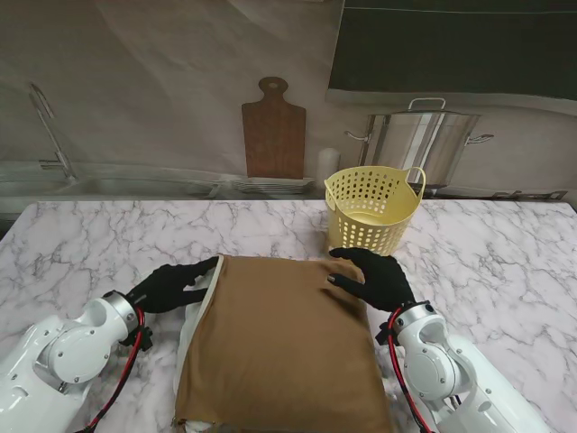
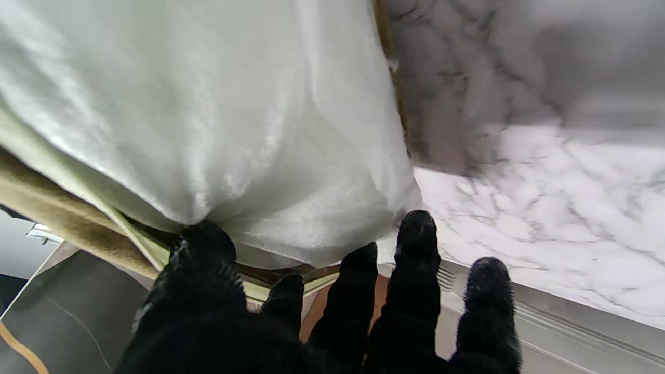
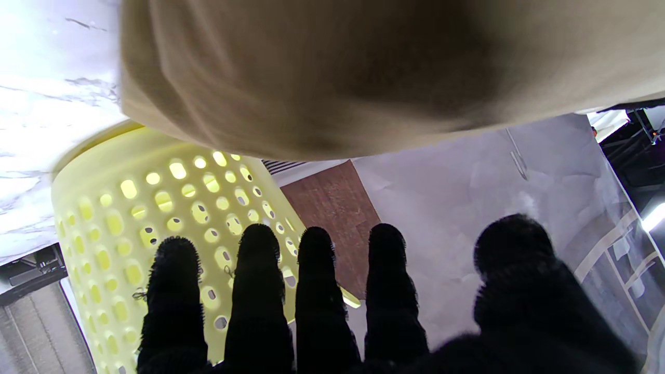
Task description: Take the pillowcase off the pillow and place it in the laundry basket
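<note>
I see the brown pillowcase [image 1: 279, 338] on its pillow [image 1: 190, 327] on the counter [image 1: 90, 244], my left hand [image 1: 171, 286] gripping and right hand [image 1: 377, 276] spread open at its far corners, the laundry basket [image 1: 371, 209] just beyond.

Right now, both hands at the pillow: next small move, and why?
Probably close the right hand on the brown fabric pillowcase's far corner. In the left wrist view, the white pillow already shows bare by the fingertips, with its edge gripped. The right hand hovers spread over the far corner, placed to pin it; the yellow perforated plastic basket stands just beyond.
</note>
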### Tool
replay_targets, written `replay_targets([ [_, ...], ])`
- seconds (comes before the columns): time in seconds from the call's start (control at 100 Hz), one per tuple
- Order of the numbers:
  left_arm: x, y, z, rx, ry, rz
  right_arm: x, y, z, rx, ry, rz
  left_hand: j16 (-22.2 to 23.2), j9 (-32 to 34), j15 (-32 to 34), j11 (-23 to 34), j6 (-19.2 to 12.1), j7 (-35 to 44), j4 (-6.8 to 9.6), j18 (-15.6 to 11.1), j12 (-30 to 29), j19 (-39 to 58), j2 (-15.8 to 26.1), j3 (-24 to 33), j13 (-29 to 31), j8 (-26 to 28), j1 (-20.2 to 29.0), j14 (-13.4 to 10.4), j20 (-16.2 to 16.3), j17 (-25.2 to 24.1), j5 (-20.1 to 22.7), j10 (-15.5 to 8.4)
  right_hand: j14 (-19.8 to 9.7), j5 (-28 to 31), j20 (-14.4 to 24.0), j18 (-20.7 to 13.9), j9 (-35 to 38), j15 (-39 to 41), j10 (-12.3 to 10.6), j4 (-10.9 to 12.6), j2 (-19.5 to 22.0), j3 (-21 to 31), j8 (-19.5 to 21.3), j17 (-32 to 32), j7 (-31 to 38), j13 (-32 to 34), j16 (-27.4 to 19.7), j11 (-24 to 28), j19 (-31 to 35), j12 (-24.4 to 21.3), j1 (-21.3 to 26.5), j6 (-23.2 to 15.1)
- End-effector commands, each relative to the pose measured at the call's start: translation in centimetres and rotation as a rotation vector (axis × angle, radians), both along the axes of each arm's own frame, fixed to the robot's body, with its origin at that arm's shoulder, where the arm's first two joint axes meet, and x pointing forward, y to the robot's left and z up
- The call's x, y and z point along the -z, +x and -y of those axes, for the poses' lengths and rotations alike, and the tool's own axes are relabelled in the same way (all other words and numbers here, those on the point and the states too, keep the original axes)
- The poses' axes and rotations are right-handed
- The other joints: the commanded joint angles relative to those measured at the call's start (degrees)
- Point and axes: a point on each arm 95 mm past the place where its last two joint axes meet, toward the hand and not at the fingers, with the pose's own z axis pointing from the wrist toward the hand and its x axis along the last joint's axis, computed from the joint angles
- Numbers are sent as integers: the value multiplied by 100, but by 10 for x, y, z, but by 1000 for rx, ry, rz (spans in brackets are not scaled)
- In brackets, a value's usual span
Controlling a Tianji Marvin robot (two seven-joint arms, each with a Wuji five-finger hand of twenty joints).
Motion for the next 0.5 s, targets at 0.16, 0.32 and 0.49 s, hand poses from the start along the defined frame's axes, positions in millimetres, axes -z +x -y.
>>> replay_targets([
  [0.16,-9,2,29,40,-66,23,1,-2,-2,-1,0,-9,-540,-866,-469,-515,154,-134,-184,-84,-765,1187,238,-110,-340,-6,-162,-5,-154,-154,-313,-176,-56,-150,-51,54,-150,-46,-56,28,55,10,33,-103,-143,-146,47,34,-83,-14,-159,-7],
  [0.32,-6,1,40,103,-36,18,3,-2,-4,-9,1,-19,-1215,-1260,-908,-643,82,11,-167,-150,-1185,428,-167,-98,-888,177,-48,-151,-550,-313,183,-521,-54,-228,-52,57,-185,-52,-61,25,46,6,23,-101,-178,-163,45,16,-86,-20,-155,-96],
  [0.49,9,2,45,173,60,-66,4,-4,-10,-28,0,-33,-1440,-1642,-960,-700,33,-41,-119,-137,-1466,9,-807,-69,-1040,165,-59,-181,-653,-310,199,-612,-46,-391,-45,65,-264,-57,-65,25,-40,4,7,-91,-240,-188,45,-7,-79,-27,-141,-209],
])
